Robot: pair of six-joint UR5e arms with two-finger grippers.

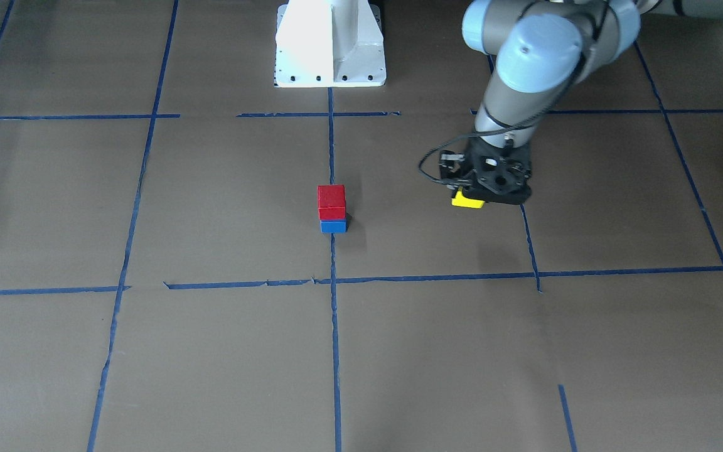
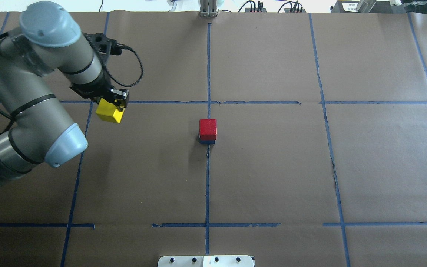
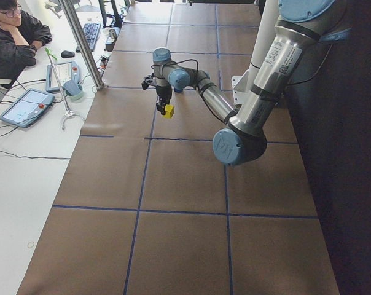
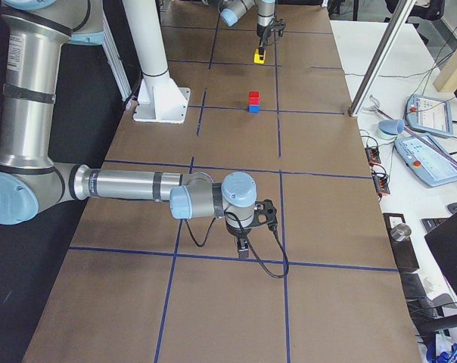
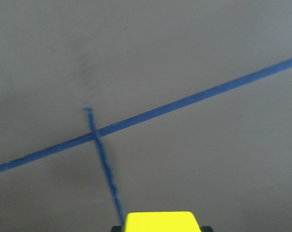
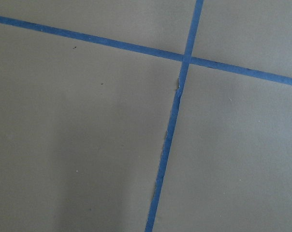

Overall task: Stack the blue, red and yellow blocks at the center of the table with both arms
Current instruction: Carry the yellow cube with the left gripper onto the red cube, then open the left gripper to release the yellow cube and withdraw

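At the table's (image 2: 272, 167) centre, the red block (image 2: 208, 128) sits on the blue block (image 2: 207, 141), of which the overhead view shows only a sliver; both show in the front-facing view, red (image 1: 331, 201) over blue (image 1: 333, 226). My left gripper (image 2: 114, 105) is shut on the yellow block (image 2: 108, 113), lifted above the table to the left of the stack and apart from it. The yellow block (image 5: 160, 221) shows at the middle of the bottom edge of the left wrist view. My right gripper (image 4: 244, 246) hangs low over the table far from the stack; I cannot tell whether it is open or shut.
The white pedestal (image 1: 330, 44) stands at the robot's edge of the table. A side bench beyond the far edge carries tablets (image 3: 26, 106), a keyboard and a metal post (image 3: 81, 43), and a person (image 3: 13, 37) sits there. Blue tape lines cross the table.
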